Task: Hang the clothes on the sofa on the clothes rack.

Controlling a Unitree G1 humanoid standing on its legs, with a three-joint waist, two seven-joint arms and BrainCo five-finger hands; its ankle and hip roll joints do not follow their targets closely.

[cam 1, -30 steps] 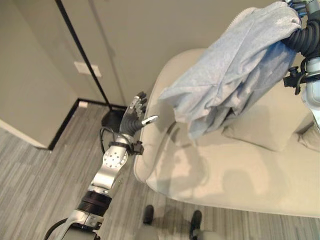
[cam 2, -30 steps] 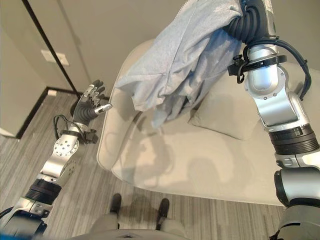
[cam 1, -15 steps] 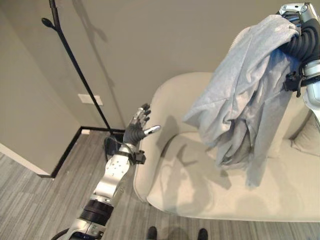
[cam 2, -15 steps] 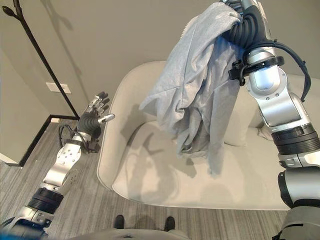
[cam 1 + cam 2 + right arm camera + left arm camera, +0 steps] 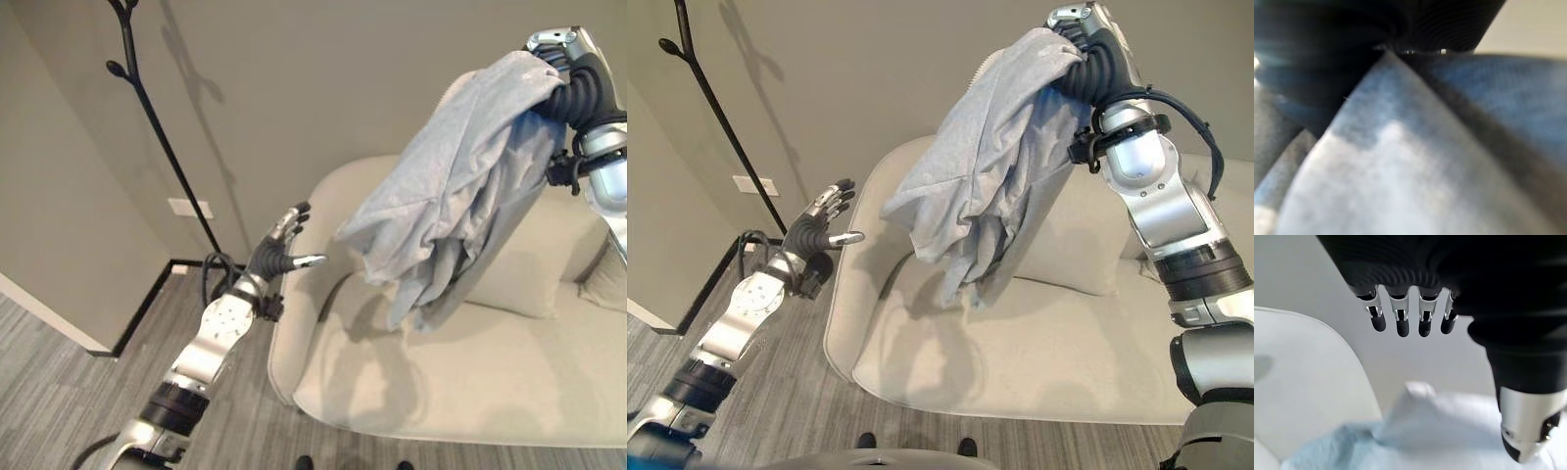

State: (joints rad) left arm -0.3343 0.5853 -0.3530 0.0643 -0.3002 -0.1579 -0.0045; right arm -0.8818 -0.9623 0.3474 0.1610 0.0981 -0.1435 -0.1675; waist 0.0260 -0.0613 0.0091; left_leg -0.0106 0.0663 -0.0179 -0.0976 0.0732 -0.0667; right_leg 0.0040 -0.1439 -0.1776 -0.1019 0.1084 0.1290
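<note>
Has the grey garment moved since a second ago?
Yes: the grey garment on the right hand now rides higher above the sofa's backrest, though the camera shifted too.

Probably a home living room: a cream sofa (image 5: 470, 362) against a plain wall, black clothes rack (image 5: 162, 147) beside it.

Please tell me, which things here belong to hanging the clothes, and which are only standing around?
Belong to the job: grey garment lifted by the right hand; black clothes rack; beige sofa; left hand, open.

Standing around: cushion; wall socket.
</note>
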